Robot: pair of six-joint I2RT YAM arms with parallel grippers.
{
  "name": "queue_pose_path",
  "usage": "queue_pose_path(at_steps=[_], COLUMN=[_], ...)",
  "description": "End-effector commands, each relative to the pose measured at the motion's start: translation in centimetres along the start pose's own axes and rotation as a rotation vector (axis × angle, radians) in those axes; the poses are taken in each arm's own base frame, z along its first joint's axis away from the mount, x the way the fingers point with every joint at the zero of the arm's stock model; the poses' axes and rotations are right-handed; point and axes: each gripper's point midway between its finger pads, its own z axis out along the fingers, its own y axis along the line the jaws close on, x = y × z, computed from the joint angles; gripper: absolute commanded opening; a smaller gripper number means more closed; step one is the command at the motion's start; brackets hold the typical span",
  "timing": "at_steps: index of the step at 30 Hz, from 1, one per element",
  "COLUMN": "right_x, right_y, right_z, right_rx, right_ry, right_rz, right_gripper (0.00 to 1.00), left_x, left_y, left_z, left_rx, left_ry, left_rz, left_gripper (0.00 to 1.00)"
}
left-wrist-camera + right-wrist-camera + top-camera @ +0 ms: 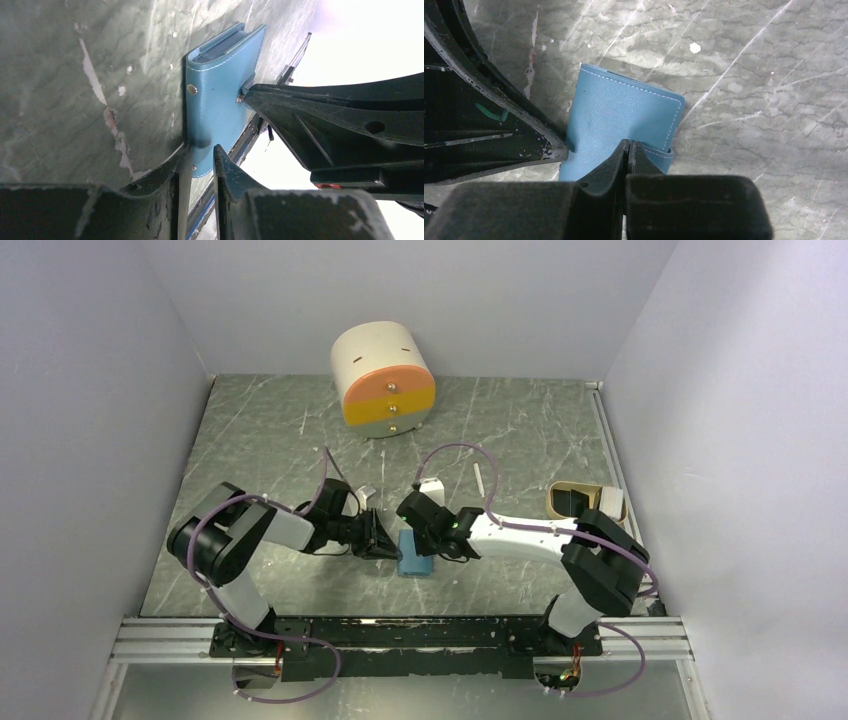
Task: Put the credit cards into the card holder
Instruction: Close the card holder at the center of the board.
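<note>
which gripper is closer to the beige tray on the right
Right. The right gripper is at the card holder, left of the beige tray; the left gripper is farther left, across the holder.

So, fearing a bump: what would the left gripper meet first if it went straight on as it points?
Likely the card holder, its near edge right at the left gripper; depth unclear.

From above, we see only part of the wallet [418, 560]; the rest lies under the left gripper [390, 538] and right gripper [415, 525]. We cannot tell whether the dark layers [220, 45] in its open end are cards, nor whether the left gripper pinches its corner; the right arm [520, 532] hides part of the tray [553, 502].
</note>
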Motion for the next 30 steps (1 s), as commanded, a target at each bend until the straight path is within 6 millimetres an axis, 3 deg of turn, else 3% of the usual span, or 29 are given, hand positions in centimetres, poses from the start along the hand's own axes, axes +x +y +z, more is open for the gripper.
queue_pose_path(at_steps=[1, 30], right_x=[0.1, -0.7], right_y=[0.8, 2.2], right_z=[0.0, -0.5], right_rx=[-0.01, -0.043], right_ry=[0.015, -0.026], right_rz=[-0.015, 0.001], right_gripper=[0.0, 0.0], left_x=[-0.7, -0.6], left_y=[-1.8, -1.2], left_z=[0.1, 0.7], left_rx=[0.08, 0.093], left_ry=[0.002, 0.014], left_rz=[0.056, 0.035], left_gripper=[0.27, 0.21])
